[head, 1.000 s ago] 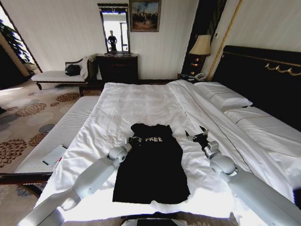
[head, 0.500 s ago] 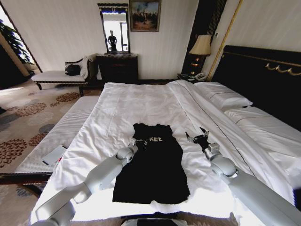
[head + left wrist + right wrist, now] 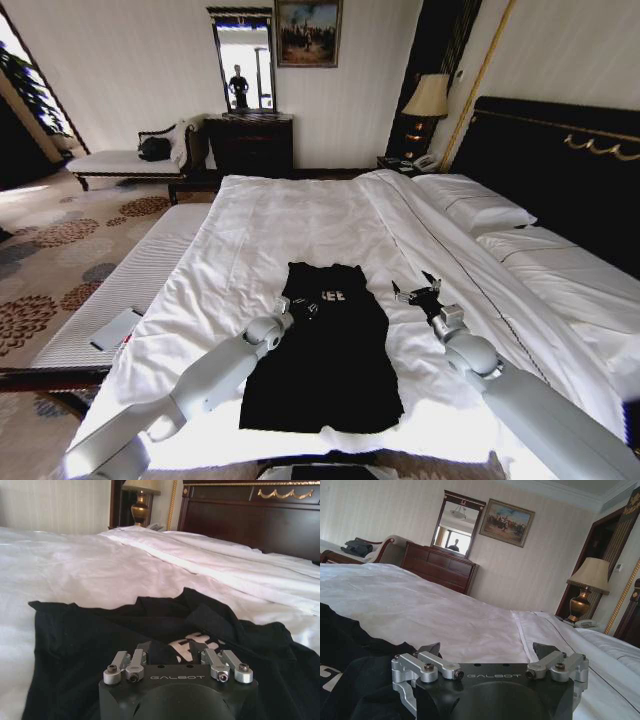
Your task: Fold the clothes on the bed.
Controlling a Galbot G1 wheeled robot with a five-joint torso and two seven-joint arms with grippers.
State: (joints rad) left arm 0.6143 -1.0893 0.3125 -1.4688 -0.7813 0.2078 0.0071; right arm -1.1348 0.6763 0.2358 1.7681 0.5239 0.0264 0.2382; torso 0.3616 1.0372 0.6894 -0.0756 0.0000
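Your left gripper [image 3: 303, 309] sits low on the chest of the black short-sleeved T-shirt [image 3: 325, 355], jaws partly open over the white lettering. The shirt lies flat on the white duvet of the large dark-framed bed [image 3: 300, 225]. Your right gripper [image 3: 417, 292] hovers just beside the shirt's right edge, jaws wide, holding nothing.

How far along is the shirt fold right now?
Looks partly done: the black T-shirt lies narrow on the bed, both sleeves apparently tucked in. In hand: the left pincer is on the chest, over the lettering; the right pincer is open over the duvet beside it. Left: the lengthwise fold.
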